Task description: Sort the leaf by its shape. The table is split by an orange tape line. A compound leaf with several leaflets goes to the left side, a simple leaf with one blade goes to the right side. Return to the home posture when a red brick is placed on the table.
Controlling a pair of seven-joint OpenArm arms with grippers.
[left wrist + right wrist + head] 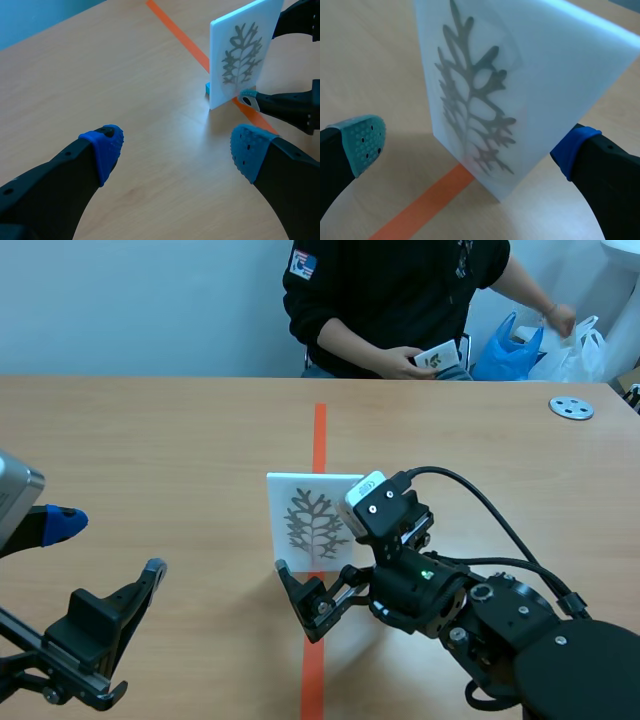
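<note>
I observe a white rectangular card printed with a grey many-leaflet leaf (310,520) standing upright on the orange tape line (320,430), on the wooden table (150,440). The right gripper (470,142) has its jaws apart, one finger on each side of the card; its grey-green pad (365,137) is clear of the card face. The left gripper (175,147) sits on the left side, near the card, jaws apart and holding nothing.
</note>
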